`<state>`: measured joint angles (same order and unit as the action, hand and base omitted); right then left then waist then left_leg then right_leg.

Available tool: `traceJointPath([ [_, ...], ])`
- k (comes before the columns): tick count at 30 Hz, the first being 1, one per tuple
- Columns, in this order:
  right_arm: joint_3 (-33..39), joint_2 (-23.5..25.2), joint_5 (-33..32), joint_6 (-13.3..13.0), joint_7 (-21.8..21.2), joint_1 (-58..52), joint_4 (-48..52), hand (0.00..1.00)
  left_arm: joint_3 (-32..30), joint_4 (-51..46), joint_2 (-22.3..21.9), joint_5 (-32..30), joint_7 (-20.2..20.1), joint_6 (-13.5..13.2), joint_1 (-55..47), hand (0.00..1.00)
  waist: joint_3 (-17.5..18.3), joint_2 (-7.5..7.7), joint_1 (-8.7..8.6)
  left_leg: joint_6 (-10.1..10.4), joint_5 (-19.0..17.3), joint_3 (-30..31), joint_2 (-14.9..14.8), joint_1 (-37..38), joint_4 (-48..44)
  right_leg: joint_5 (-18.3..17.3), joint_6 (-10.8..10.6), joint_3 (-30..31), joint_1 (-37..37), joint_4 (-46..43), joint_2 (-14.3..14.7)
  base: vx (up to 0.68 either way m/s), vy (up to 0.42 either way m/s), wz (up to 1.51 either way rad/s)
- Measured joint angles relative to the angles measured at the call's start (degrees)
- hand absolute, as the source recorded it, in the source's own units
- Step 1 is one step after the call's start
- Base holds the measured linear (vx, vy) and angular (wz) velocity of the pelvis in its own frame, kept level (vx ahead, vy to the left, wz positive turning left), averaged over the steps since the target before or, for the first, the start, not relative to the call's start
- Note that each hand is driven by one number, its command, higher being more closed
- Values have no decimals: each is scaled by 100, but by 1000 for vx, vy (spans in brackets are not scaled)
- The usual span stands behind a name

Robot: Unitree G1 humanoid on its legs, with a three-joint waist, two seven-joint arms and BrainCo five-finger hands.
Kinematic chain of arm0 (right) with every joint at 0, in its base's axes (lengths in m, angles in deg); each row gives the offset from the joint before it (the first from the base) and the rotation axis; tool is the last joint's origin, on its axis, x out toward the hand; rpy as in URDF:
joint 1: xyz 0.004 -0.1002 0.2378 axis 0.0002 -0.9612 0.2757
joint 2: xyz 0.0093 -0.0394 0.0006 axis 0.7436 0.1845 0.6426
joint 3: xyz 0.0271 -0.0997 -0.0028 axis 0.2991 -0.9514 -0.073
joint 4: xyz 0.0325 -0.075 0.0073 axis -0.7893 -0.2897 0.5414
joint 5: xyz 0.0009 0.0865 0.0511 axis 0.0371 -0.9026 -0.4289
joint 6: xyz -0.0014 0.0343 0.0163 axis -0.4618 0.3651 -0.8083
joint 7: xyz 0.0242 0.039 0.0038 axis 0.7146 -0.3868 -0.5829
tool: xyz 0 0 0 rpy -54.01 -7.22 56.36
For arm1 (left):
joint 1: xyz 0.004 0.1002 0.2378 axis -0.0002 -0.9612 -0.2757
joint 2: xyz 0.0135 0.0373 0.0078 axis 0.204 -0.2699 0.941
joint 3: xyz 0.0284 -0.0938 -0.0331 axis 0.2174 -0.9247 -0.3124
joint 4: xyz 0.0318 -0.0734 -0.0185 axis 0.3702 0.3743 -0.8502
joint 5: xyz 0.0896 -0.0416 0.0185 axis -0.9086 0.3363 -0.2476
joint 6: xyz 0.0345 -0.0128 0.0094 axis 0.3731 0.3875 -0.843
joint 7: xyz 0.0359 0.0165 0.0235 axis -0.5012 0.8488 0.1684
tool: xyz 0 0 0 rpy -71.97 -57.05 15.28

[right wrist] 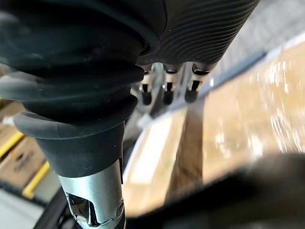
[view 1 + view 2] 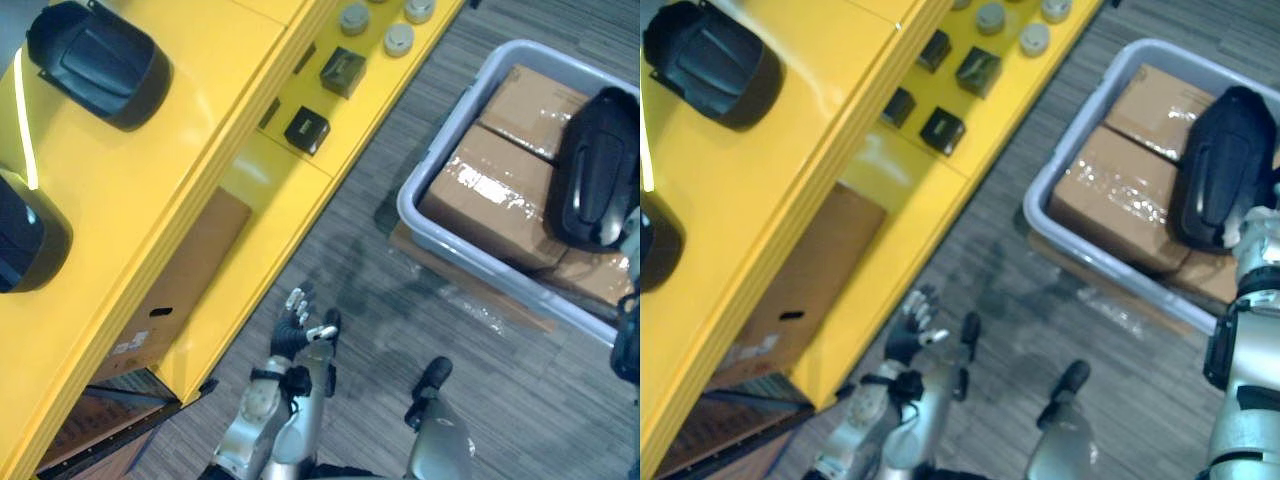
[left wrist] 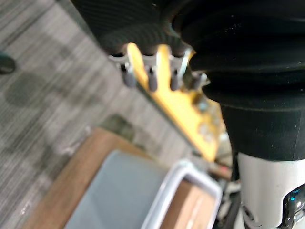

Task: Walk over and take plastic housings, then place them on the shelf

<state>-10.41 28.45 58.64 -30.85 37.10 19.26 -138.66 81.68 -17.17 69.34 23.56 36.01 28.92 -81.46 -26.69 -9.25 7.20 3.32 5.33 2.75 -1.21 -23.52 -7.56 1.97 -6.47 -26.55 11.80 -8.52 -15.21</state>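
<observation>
While the left hand [image 2: 300, 325] hangs over open carpet [image 2: 400, 300], well apart from the grey bin [image 2: 432, 165], its fingers are loosely spread and hold nothing. The right hand [image 1: 165, 90] hangs over the inside of the bin, its fingers in a relaxed row and also empty.

One black plastic housing [image 2: 597, 168] lies inside the bin on top of the cardboard boxes [image 2: 490, 195], against the bin's right side and close to the right arm. Two more housings [image 2: 95, 62] [image 2: 25, 235] lie on top of the yellow shelf [image 2: 150, 170], well apart from the bin across the carpet.

The shelf's lower ledge runs slantwise along the bin's left wall. The bare strip of carpet between them is narrowest at the bin's far-left corner and widens toward its near side. Small black boxes [image 2: 307, 130] and grey round caps [image 2: 398, 39] sit on the ledge near that corner. A brown board [image 2: 470, 282] juts out from under the bin's near wall onto the carpet.
</observation>
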Motion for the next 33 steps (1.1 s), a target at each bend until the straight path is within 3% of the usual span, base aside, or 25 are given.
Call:
traceJointPath([
  [4, 15, -197, 0, 102, -135, 96, -126, 0, 17, -2, -25, 89, 23, -129, -7, 0, -57, -124, -5, 6, 135, 2, -8, 6, 154, -1, -1, 3, 65, -19, 1, -60, -18, 0],
  [8, 34, -215, 0, 204, -551, 104, -336, 0, 175, 0, -60, 224, 103, -137, -7, 0, -101, -236, 5, 19, 339, -9, -30, 8, 444, -12, -10, 22, 245, -104, -4, -61, -25, -1],
  [15, -43, -215, 62, 205, -900, 70, -505, 0, 399, 187, -231, 224, 210, -163, 2, 0, -100, -248, 43, 25, 479, -1, -28, -54, 643, -104, -21, 22, 481, -299, -58, -36, -25, 1],
  [25, -714, -418, 393, 139, -961, 91, -462, 0, 430, 262, -250, 225, 290, -205, 99, 0, -133, -355, 182, 31, 552, 97, -13, -276, 692, -154, -8, -22, 727, -440, -91, -25, -32, 5],
  [31, -1141, -529, 401, 15, -1273, 129, -212, 0, 447, 300, -314, 233, 334, -308, 111, 0, -117, -379, 216, 32, 539, 129, -19, -438, 551, -170, 1, -31, 842, -498, -88, -51, -42, 0],
  [32, -1259, -529, 404, -52, -1306, 162, -206, 100, 455, 301, -325, 284, 326, -320, 117, 0, -114, -383, 244, 33, 538, 132, -25, -469, 520, -171, 1, -34, 867, -511, -85, -82, -38, -2],
  [33, -1348, -529, 416, -75, -1357, 164, -206, 100, 459, 304, -337, 371, 327, -321, 116, 0, -109, -389, 290, 32, 536, 132, -26, -468, 504, -173, 3, -34, 866, -524, -85, -80, -40, -2],
])
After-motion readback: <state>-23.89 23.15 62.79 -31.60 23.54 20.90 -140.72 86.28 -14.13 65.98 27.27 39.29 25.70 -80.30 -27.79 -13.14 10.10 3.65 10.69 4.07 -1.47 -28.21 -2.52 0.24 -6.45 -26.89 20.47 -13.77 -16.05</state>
